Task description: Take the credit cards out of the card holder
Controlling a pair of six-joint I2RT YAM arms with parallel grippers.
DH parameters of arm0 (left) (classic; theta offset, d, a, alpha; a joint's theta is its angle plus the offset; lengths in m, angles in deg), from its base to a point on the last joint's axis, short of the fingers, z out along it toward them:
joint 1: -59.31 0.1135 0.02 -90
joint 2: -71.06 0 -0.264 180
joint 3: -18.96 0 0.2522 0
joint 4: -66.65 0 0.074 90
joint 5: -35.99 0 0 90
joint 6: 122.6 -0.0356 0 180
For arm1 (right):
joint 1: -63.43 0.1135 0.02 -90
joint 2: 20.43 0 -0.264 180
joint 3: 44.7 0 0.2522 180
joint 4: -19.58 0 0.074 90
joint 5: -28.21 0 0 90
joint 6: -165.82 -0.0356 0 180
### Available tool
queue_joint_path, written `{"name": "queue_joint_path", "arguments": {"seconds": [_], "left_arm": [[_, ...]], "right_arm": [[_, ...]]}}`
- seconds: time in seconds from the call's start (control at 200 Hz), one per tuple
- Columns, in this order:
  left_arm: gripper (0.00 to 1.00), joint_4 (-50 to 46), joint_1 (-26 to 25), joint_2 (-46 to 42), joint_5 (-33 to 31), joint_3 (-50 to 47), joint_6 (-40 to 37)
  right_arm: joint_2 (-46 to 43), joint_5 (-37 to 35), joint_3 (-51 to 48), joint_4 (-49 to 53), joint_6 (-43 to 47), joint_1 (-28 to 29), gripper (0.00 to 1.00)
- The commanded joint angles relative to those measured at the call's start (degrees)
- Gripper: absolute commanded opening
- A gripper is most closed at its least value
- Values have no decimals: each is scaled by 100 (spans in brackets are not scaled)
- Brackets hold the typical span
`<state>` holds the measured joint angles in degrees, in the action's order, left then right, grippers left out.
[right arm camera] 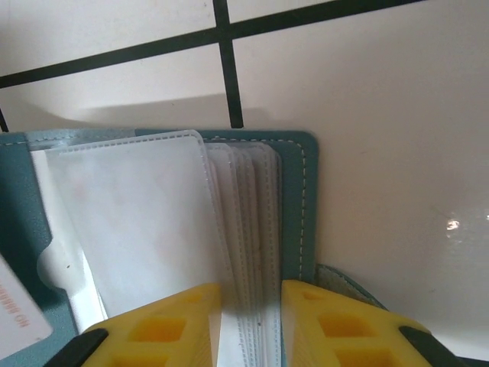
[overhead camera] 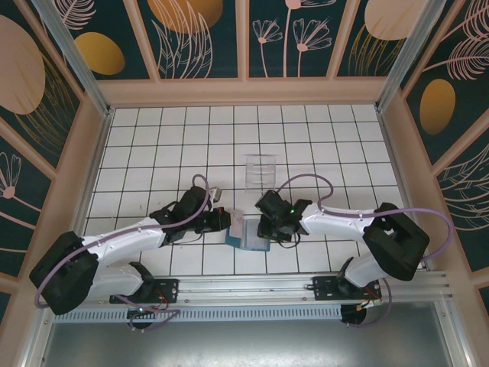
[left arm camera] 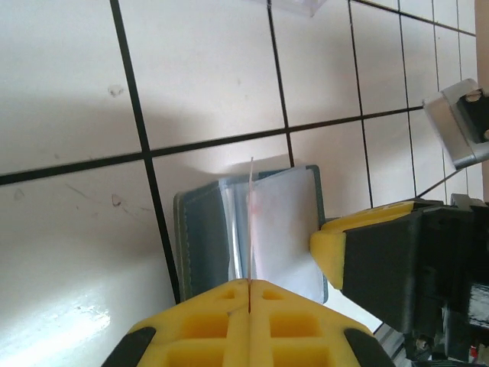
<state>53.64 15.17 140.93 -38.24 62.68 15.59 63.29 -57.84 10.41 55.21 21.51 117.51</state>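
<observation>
Nearest the lens in the left wrist view, the left arm's (overhead camera: 130, 237) yellow fingers (left arm camera: 199, 332) are noted: the left jaws are pressed together, pinching a thin pale sheet (left arm camera: 251, 222) that rises edge-on from the open card holder (left arm camera: 200, 237). Whether that sheet is a card or a sleeve cannot be told. In the top view this arm reaches in from the left of the card holder, its jaws just beside the holder's left edge. The card holder itself, teal with stitched borders, lies open on the white tiled tabletop (overhead camera: 183, 145), between the two arms. Its clear plastic sleeves (right arm camera: 137, 206) fan across the inside. A white card (right arm camera: 14, 313) with orange lettering shows as a corner against the holder's inner cover, at the left edge of the right wrist view. A clear plastic tray (overhead camera: 261, 170) stands beyond the holder, apart from it. The right arm (overhead camera: 336, 222) comes in from the right of the holder, its jaws over the holder's right side. Its yellow fingers (right arm camera: 336, 329) stand part spread, one on each side of a bundle of sleeves; whether the right jaws press on that bundle cannot be told. One right finger (left arm camera: 336, 245) sits at the holder's right edge in the left wrist view.
</observation>
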Motion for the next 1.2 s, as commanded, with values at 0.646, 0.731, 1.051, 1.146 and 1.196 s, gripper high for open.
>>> {"name": "queue_joint_path", "arguments": {"seconds": [0.646, 0.731, 1.051, 1.146, 1.196], "left_arm": [[0, -1753, 46, 795, -371, 2409, -4687], [0, -2304, 49, 1289, -328, 3163, -5471], [0, -3586, 46, 2725, -496, 5226, -7761], [0, -4000, 46, 3355, -652, 5927, -8175], [0, -4319, 50, 3670, -650, 6328, -8409]], "right_arm": [[-1146, -1169, 870, 1225, 455, -535, 35], [-1404, -1303, 879, 1332, 603, -819, 35], [-2216, -1496, 824, 1662, 1170, -1771, 35], [-2354, -1498, 798, 1698, 1211, -1907, 35], [-2410, -1472, 781, 1699, 1225, -1965, 35]]}}
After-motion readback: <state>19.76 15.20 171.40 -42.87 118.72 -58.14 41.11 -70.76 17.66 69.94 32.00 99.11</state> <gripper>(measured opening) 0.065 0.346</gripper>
